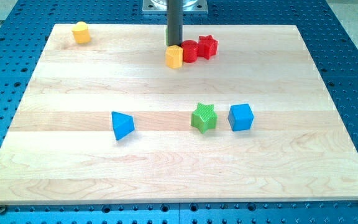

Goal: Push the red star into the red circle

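The red star (208,46) lies near the view's top, right of centre, touching the red circle (190,51) on its left. A yellow hexagon block (174,56) touches the red circle's left side. My tip (174,45) is just behind the yellow hexagon block, at the view's top, left of the red circle; its very end is hidden by that block. A sliver of green shows at the rod's left edge.
A yellow block (81,32) sits at the top left corner of the wooden board (166,162). A blue triangle (122,125), a green star (204,118) and a blue cube (240,117) lie across the middle. Blue perforated table surrounds the board.
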`<state>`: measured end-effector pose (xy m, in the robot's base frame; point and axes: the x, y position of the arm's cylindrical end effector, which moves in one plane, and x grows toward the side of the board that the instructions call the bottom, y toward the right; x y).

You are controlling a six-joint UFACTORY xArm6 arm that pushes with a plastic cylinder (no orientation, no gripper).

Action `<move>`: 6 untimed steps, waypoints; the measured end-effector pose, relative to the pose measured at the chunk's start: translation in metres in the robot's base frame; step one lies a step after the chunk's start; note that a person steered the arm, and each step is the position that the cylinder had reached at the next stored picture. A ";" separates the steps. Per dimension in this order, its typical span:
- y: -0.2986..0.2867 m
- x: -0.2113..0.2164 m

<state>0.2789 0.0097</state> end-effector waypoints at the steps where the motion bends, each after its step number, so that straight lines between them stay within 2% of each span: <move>1: 0.035 -0.005; 2: 0.035 -0.047; 3: 0.091 -0.054; 5: 0.040 0.024; 6: 0.015 0.021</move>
